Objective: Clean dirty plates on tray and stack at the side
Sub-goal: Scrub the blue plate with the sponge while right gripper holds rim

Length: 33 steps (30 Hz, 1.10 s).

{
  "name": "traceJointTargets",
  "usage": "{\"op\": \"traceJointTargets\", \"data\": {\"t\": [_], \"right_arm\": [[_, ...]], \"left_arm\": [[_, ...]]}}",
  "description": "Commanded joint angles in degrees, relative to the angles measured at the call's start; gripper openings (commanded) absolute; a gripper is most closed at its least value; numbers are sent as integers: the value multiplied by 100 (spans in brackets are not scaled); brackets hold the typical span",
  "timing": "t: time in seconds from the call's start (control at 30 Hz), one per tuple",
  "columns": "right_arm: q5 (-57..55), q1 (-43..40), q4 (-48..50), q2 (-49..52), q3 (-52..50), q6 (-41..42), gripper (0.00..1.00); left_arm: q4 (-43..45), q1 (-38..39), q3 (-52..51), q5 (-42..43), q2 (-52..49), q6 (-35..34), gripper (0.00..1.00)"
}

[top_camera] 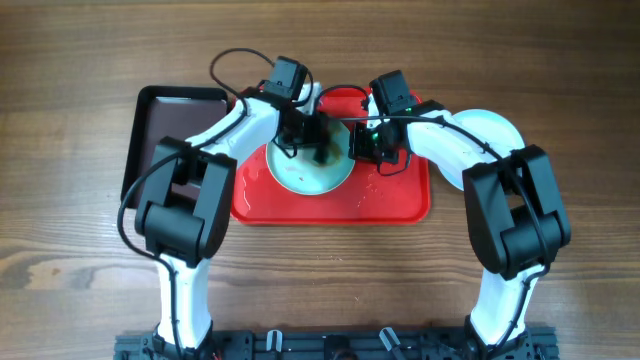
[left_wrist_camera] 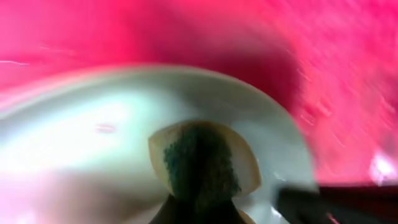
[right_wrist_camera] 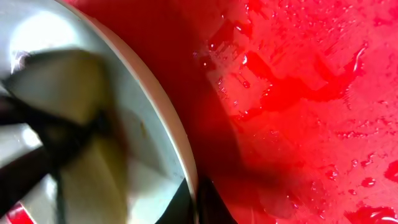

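Over the tray [top_camera: 400,205], my left gripper [left_wrist_camera: 199,213] clamps a sponge [left_wrist_camera: 202,162], fingers cut off; my right gripper [right_wrist_camera: 202,204] pinches the blurred plate [right_wrist_camera: 158,137] at its rim.

Two plates [top_camera: 295,178], two trays [top_camera: 400,203] [top_camera: 160,112], one sponge [left_wrist_camera: 202,158]

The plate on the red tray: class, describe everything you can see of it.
The plate is round, shallow, pale and glossy, lying flat left of centre on the wet red tray. A yellow-and-green sponge, held in the left gripper, presses on its inside. The right gripper pinches its right rim.
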<state>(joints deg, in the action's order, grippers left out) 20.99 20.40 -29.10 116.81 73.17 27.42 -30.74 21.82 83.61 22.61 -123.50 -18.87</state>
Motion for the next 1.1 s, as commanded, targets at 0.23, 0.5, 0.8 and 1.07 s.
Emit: {"op": "traceJointTargets", "data": {"t": [0.23,0.5,0.8,1.07], "right_arm": [[-291,-39,-72,289,-162,107,4],[-291,-39,-72,289,-162,105,4],[-289,-39,-92,289,-162,103,4],[-291,-39,-98,289,-162,96,4]], "left_arm": [[-1851,-7,-197,-3091,-306,-2317,4],[-1991,26,-197,719,-306,140,4],[-1298,22,-197,1604,-306,483,4],[118,20,-197,-927,-306,-1178,4]]}}
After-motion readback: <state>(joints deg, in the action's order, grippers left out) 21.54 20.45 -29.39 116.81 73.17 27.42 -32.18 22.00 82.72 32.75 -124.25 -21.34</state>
